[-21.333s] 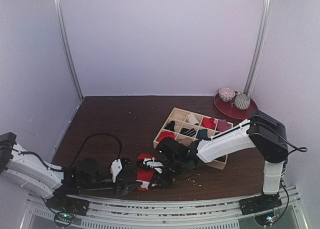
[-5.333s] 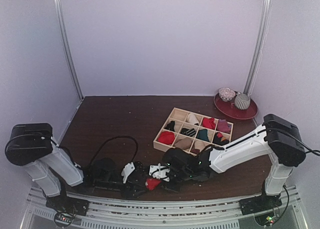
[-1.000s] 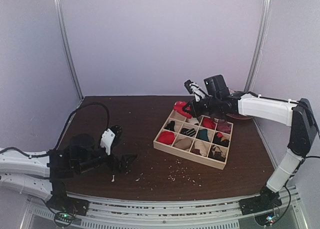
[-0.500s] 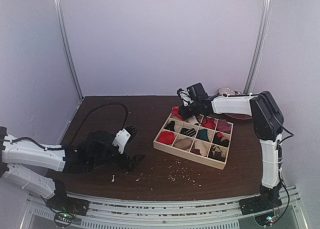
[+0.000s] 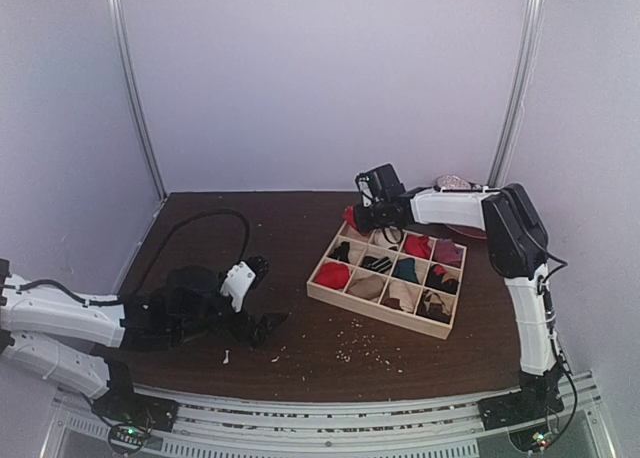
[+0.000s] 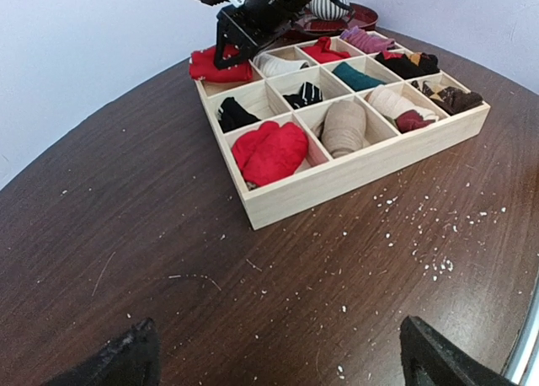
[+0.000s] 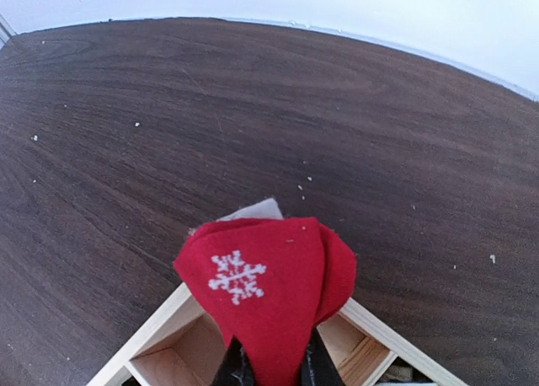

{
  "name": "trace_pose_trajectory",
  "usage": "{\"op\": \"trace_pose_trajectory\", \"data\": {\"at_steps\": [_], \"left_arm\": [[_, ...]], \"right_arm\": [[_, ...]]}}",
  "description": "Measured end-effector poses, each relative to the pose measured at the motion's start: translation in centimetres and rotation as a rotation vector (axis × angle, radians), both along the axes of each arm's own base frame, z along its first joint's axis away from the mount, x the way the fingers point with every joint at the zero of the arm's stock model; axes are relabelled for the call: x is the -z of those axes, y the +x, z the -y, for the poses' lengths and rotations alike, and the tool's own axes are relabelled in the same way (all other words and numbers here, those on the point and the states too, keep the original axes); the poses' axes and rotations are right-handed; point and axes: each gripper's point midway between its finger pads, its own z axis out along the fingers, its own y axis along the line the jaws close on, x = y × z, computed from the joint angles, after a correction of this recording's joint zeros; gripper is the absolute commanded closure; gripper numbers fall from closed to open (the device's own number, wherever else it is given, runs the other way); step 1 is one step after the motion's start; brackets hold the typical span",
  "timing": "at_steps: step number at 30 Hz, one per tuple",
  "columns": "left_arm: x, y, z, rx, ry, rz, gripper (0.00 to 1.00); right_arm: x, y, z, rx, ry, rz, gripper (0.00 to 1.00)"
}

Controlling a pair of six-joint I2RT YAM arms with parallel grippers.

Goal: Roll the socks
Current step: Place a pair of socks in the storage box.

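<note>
A rolled red sock (image 7: 271, 297) with a white snowflake and a bit of grey cuff hangs between the fingers of my right gripper (image 7: 271, 367), which is shut on it. It is held just above the back left corner compartment of the wooden box (image 7: 396, 340). From above, the right gripper (image 5: 358, 218) reaches over that corner of the box (image 5: 380, 313). My left gripper (image 6: 278, 369) stands open and empty low over the table in front of the box (image 6: 337, 179). A magenta and purple striped roll (image 6: 368, 40) lies in a back compartment.
Other sock rolls fill most compartments, among them a red one (image 6: 269, 150) at the front left. A dark red plate (image 6: 360, 17) with grey-white patterned round items stands behind the box. White crumbs (image 5: 350, 353) dot the table. A black cable (image 5: 200, 223) loops over the left arm.
The right gripper has carried the red sock a little left and down over the box's back left corner, and its arm has folded in. The left arm has shifted slightly right.
</note>
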Motion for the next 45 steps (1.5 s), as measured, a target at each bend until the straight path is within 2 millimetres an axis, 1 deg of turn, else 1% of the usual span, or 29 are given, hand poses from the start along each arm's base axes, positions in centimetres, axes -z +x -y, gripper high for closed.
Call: {"op": "trace_pose_trajectory", "data": {"at_steps": [2,6,16,21,23,28,31,35,39,42,45], "left_arm": [[0.3,-0.2,-0.3,0.002,0.002,-0.002,0.02],[0.4,-0.6,-0.8,0.008,-0.004,0.000,0.02],[-0.7,-1.0,-1.0,0.026,-0.037,0.016,0.02],[-0.7,-1.3,-1.0,0.038,-0.041,0.012,0.02],[-0.6,-1.4,-0.9,0.043,-0.039,0.008,0.02],[-0.5,-1.5,-0.8,0.054,-0.040,0.003,0.02],[-0.5,-1.6,-0.7,0.063,-0.042,0.000,0.02],[-0.5,-1.7,-0.7,0.066,-0.042,-0.001,0.02],[-0.5,-1.7,-0.7,0.067,-0.042,0.000,0.02],[-0.9,-1.7,-0.8,0.068,-0.050,0.008,0.02],[-1.2,-1.8,-0.8,0.069,-0.055,0.016,0.02]], "right_arm": [[0.7,-0.3,0.3,0.020,0.000,-0.012,1.00],[1.3,-1.1,0.4,0.053,0.011,-0.022,1.00],[1.5,-1.5,0.8,0.122,0.028,-0.056,1.00],[2.1,-1.9,0.5,0.128,0.012,-0.091,1.00],[2.8,-2.1,0.3,0.126,-0.007,-0.114,1.00],[3.0,-2.0,0.4,0.140,-0.032,-0.116,1.00],[3.1,-1.9,0.5,0.150,-0.042,-0.125,0.92],[3.5,-1.5,0.2,0.163,-0.060,-0.139,0.77],[3.6,-1.4,-0.3,0.156,-0.081,-0.156,0.66],[3.6,-1.3,-0.4,0.155,-0.089,-0.167,0.61],[3.6,-1.3,-0.4,0.146,-0.091,-0.172,0.59]]}}
